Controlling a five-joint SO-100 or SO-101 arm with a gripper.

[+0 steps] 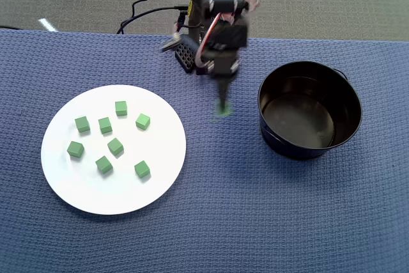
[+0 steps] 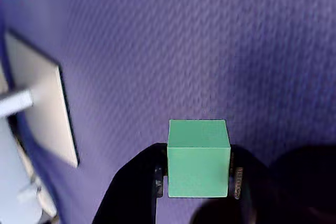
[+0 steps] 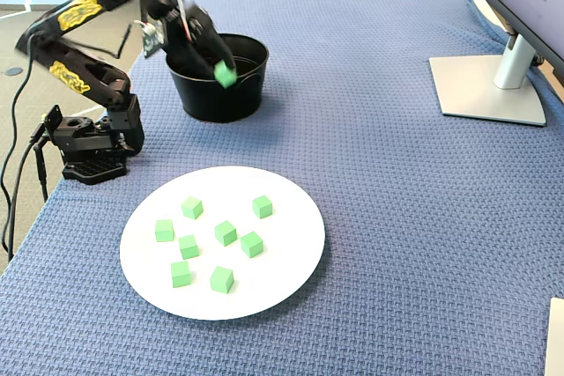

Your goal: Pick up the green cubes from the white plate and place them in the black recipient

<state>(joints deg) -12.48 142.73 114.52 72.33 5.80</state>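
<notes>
Fingers (image 2: 198,179) pinch one green cube (image 2: 198,157) squarely between them, carried in the air between the plate (image 1: 77,190) and the pot (image 1: 310,110). In the overhead view the cube hangs over bare blue cloth, short of the pot's rim; eight more cubes sit scattered on the plate. My worry is an early release: letting go now would drop the cube onto the surface, where it could bounce or roll off. Coming in too low is another risk, since the fingers or cube could clip the pot's near wall and knock the cube loose. The grip looks centred, so slipping seems less likely.
</notes>
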